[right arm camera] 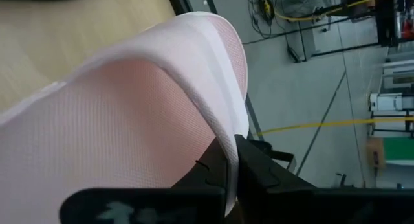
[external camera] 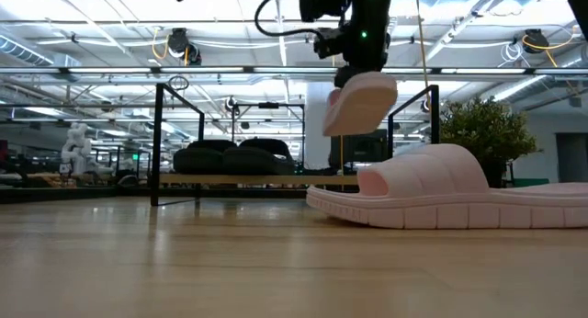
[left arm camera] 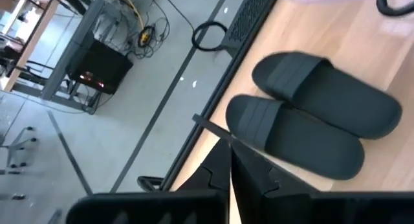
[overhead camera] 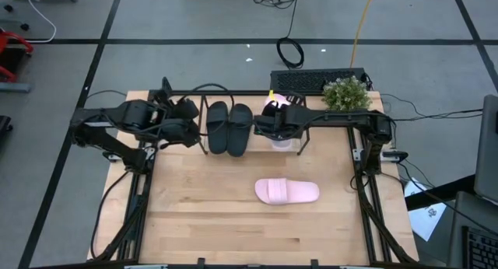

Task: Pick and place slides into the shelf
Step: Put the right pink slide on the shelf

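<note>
My right gripper (external camera: 356, 68) is shut on a pale pink slide (external camera: 360, 105), held in the air over the right part of the shelf (external camera: 175, 178); in the high view the slide (overhead camera: 282, 138) shows beneath the gripper (overhead camera: 272, 123). Two matte black slides (overhead camera: 229, 129) lie side by side, soles down, on the shelf board. The other pink slide (overhead camera: 286, 191) lies sole down on the table, nearer than the shelf. My left gripper (overhead camera: 189, 120) hovers shut at the shelf's left end, beside the black slides (left arm camera: 310, 120), holding nothing. My right gripper pinches a thin pale edge of the pink slide (right arm camera: 223, 143) between its two fingers; whether that edge belongs to the strap or the sole, I cannot tell. It comes from above. The slide hangs tilted below the fingers, lifted clear of shelf and table.
A potted plant (overhead camera: 346, 92) and a black keyboard (overhead camera: 311, 81) sit at the table's far right. Black frame rails (overhead camera: 366, 199) run along both table sides. Open wood lies around the pink slide on the table. Cables lie on the floor beyond.
</note>
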Robot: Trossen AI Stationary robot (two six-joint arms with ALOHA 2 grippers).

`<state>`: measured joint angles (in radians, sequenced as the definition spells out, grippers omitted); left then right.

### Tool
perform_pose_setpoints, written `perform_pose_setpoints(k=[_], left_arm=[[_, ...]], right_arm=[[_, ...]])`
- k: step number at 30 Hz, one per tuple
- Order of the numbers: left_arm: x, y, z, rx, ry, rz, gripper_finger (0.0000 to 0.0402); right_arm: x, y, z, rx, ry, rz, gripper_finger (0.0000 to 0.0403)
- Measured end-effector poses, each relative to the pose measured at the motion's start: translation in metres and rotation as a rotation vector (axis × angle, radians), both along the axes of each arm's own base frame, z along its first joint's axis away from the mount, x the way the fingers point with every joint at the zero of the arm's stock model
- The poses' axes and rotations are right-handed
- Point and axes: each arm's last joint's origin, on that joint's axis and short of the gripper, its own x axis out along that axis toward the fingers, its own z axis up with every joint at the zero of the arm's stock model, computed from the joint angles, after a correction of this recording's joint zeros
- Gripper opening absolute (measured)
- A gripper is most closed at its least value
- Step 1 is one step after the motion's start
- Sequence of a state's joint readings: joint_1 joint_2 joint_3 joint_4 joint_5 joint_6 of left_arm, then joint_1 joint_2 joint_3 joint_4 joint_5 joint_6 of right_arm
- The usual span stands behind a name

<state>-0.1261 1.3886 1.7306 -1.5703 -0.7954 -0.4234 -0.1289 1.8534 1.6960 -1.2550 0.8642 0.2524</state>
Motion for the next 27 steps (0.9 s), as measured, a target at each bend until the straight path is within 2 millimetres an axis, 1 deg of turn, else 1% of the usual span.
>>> perform_pose_setpoints(k=[4,7,11,16,27], left_arm=[[0.002,0.001,-0.012,0.003,0.053,0.004,0.0025],[0.004,0.002,-0.022,0.006,0.092,0.007,0.0033],[0.005,0.001,-0.031,0.01,0.127,0.009,0.0036],[0.005,0.001,-0.032,0.006,0.128,0.01,0.0037],[0.005,0.001,-0.032,0.005,0.128,0.01,0.0035]], right_arm=[[-0.002,-0.001,-0.008,0.002,0.029,-0.001,0.0],[-0.005,-0.001,-0.017,-0.022,0.06,-0.002,0.0],[-0.01,-0.001,-0.027,-0.037,0.116,0.003,0.0],[-0.014,0.0,-0.039,-0.032,0.155,0.004,0.0],[-0.02,0.001,-0.06,-0.031,0.177,0.006,0.0]])
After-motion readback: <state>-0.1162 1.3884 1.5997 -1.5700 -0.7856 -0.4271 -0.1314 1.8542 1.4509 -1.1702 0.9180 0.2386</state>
